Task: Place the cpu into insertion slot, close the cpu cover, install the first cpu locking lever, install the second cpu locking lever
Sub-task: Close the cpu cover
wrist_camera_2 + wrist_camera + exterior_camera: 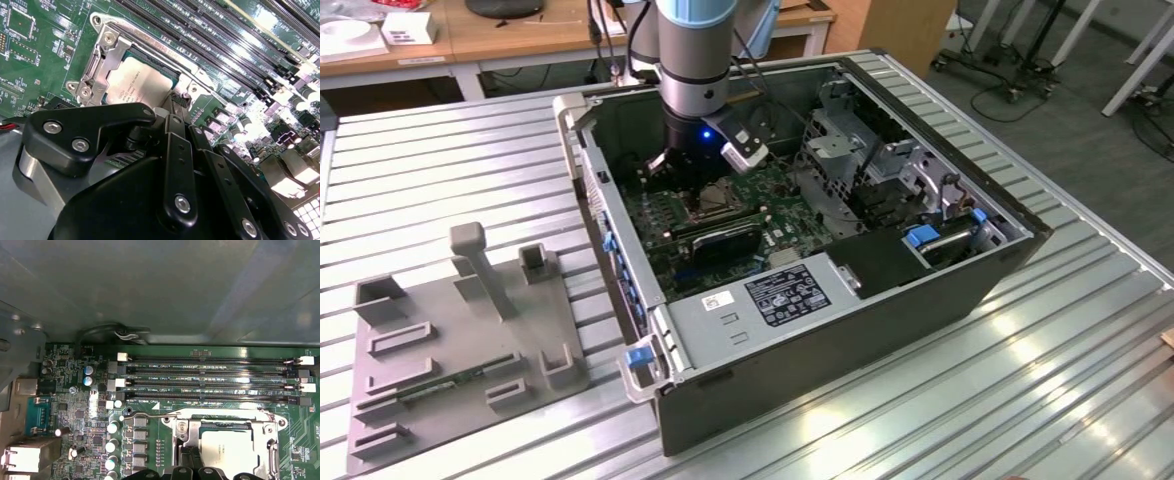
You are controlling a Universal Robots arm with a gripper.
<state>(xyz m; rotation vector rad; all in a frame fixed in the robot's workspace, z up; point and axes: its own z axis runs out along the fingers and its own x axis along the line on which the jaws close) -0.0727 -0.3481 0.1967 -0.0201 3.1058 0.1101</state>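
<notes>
A silver-grey cylindrical arm sleeve rises above the pincer, topped by a pale blue cap. Just above the pincer sits a black wrist collar with a small glowing blue light, and beside it a white boxy camera housing. The pincer is matte black, built of flat rounded link bars pinned with shiny round silver screws. A brushed silver metal band sits behind the pincer.
</notes>
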